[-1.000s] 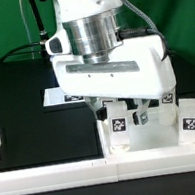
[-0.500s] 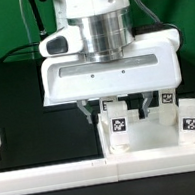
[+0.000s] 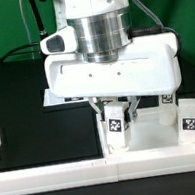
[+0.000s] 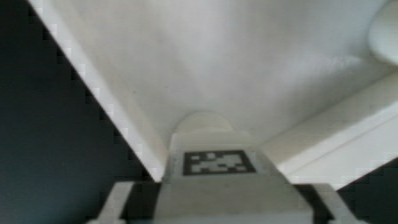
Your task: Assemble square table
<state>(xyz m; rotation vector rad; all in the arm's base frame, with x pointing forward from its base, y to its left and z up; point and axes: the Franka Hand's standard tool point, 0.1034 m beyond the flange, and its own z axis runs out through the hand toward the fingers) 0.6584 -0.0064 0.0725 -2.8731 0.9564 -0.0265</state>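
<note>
Tabletop (image 3: 142, 139), white and rimmed, lies on the black bench (image 3: 37, 114) just behind the long white border rail (image 3: 56, 174) at the front. A short white tagged leg (image 3: 117, 125) stands upright on the tabletop, directly beneath the claw (image 3: 115, 107), whose fingers flank its top; they clench it. A second tagged leg (image 3: 188, 122) stands near the first, toward the exterior view's right. From the wrist, the leg's tag (image 4: 217, 162) shows close up.
</note>
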